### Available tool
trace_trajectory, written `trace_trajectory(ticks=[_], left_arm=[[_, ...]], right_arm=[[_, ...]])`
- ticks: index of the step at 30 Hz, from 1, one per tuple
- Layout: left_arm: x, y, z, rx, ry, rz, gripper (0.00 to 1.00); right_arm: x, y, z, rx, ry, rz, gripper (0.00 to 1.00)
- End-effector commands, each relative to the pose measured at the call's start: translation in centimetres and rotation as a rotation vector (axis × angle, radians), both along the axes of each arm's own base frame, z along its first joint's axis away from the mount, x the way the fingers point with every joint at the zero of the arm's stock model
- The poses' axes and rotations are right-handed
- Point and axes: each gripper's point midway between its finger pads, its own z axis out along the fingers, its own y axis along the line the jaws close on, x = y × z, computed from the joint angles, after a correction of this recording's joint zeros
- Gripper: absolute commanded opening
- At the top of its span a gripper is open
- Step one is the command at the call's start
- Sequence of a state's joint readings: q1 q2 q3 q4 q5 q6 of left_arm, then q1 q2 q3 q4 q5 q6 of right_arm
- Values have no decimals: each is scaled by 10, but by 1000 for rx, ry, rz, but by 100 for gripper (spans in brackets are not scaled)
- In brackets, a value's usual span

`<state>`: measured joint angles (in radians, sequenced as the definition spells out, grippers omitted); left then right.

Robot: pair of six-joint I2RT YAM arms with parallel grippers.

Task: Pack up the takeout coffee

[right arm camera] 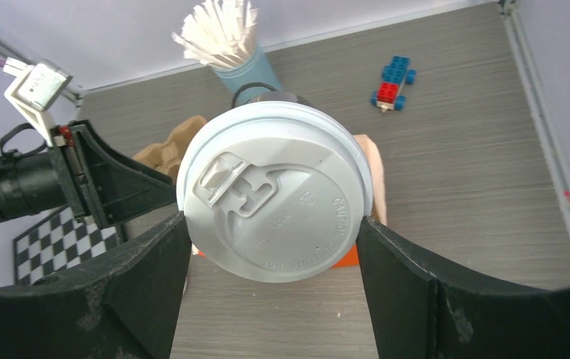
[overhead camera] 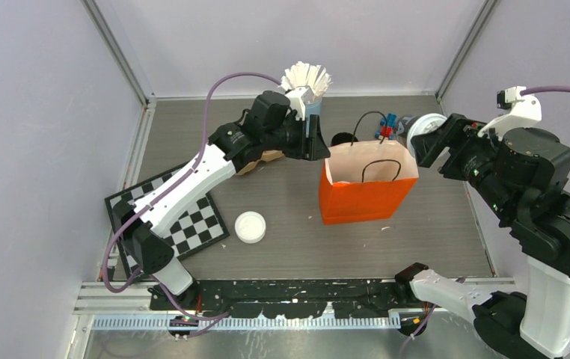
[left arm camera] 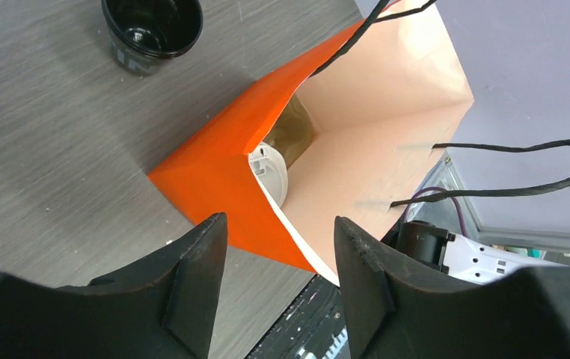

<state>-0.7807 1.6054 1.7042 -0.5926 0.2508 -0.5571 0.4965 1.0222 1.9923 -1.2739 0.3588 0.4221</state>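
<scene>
At the right rear corner of the upright orange paper bag [overhead camera: 368, 196], the right gripper [right arm camera: 271, 224] is clamped on a takeout coffee cup under a round white plastic sip lid [right arm camera: 278, 202], held raised over the rim. The left gripper [left arm camera: 278, 224] hovers at the bag's left edge, fingers apart with the bag's rim between them.

Suggested handling: pinch the left rim to hold the mouth open, centre the cup over it, keep the lid level, steer clear of the black cord handles [overhead camera: 381, 170], and release low, beside the white-lidded cup already inside [left arm camera: 271, 173].

Appearance: the lid is matte white with a raised sip tab and embossed lettering; it hides the cup wall in the wrist view.

A lidless black cup [left arm camera: 151, 30] stands behind the bag, and a loose white lid [overhead camera: 250, 226] lies on the table to the left of it.
</scene>
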Motion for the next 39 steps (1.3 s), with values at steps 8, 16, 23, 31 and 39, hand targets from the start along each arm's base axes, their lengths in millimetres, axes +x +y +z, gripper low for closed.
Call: trace_trajectory(ticks=[8,16,23,31,39], left_arm=[[-7,-11,-7,-25,50,35,44],[-2,-20,-17,-8,47,10,38],[-3,-22,-25,2,49,-11,26],[-19,-20,-8,-32,42,-144,0],[-24,24,-3,1,3,-173,0]], right_arm=[[-19,-26,-7,-60,6,-64,78],[-20,-22,-13,-51,25,-47,78],[-19,-19,-20,-47,56,-42,78],[-13,-10,-27,-65,93,-10,78],[-1,39,-43,-83,154,236,78]])
